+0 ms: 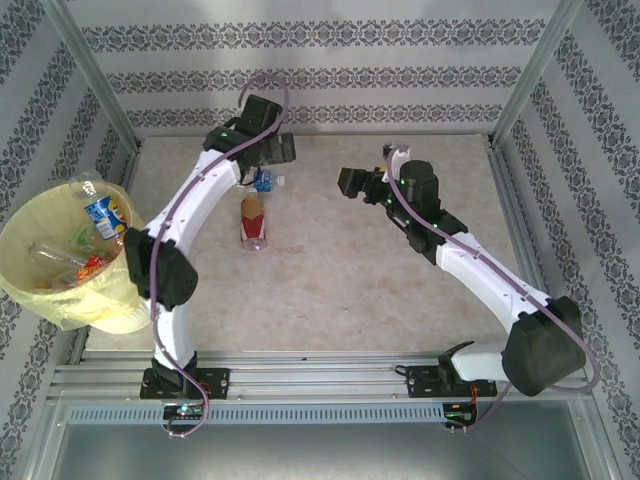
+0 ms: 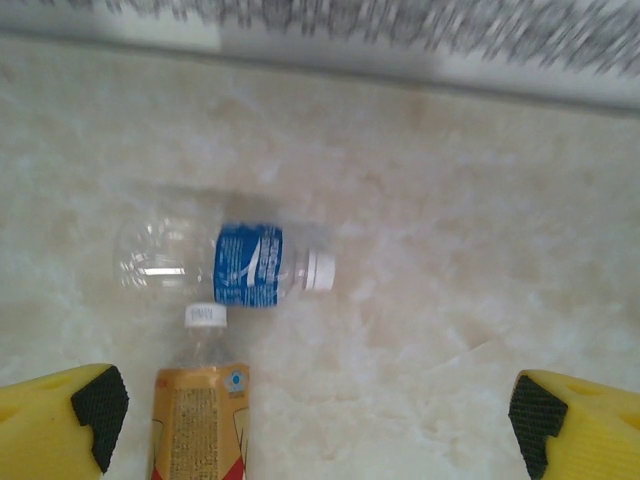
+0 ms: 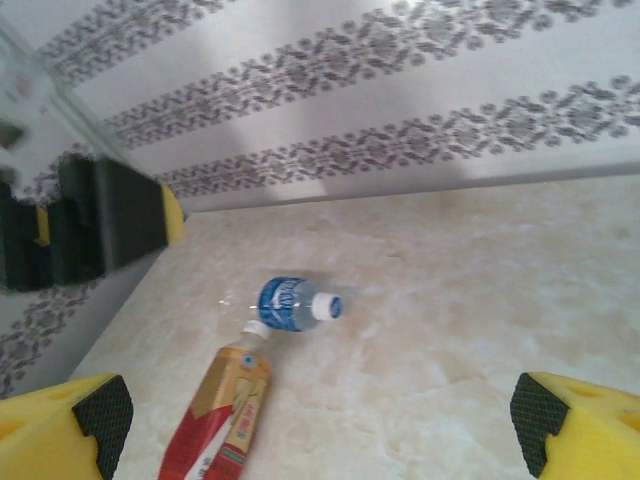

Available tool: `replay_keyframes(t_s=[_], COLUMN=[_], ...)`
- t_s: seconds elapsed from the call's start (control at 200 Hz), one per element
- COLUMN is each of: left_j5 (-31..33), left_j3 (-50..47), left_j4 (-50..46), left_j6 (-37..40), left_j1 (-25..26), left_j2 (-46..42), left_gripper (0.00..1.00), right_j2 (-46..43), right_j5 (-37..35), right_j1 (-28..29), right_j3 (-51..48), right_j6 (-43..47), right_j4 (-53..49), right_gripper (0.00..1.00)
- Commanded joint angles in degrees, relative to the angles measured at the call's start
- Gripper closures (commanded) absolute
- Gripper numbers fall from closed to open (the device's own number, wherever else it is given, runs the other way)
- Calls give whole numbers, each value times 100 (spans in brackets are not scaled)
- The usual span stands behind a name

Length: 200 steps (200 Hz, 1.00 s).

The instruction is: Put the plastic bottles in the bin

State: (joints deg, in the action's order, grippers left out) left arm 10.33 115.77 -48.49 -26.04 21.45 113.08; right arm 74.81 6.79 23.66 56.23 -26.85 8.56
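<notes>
Top external: bin point(image 1: 100, 312) at left table point(image 1: 330, 290) edge, several plastic bottles point(image 1: 100, 215) inside. Two more lying flat near back wall point(image 1: 320, 100): blue-label bottle point(image 1: 264, 181) beneath left gripper point(image 1: 265, 165), red-label bottle point(image 1: 254, 222) just nearer. Right gripper point(image 1: 348, 183) well apart to the right.
Left wrist: jaws spread wide, nothing held; both bottles below.
Right wrist: jaws spread wide, nothing held; same two bottles ahead, red-label cap just beside blue label.
</notes>
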Motion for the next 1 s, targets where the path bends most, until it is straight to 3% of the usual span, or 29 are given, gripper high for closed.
replay_keyframes(t_s=[0.0,0.185,0.58,0.994], left_j5=[-312,-13,-1055,-1208], left_j3=[88,-726,-2678,-2965], left_j4=[-811,-783,401,907], left_j6=[-319,-793,-761,-520], left_j1=[-162,-297,-536,-559], left_j2=[391,438,89,-143], left_gripper=[0,1,0,25], right_j2=[-274,-388,-106,178], right_j5=[-237,-274,-235,-46], right_j1=[-174,-335,-371,-372], right_j3=[-246,-371,-285,-147], right_j6=[-234,-244,-399,-416], right_j4=[-42,-207,-194,83], right_gripper=[2,2,2,2])
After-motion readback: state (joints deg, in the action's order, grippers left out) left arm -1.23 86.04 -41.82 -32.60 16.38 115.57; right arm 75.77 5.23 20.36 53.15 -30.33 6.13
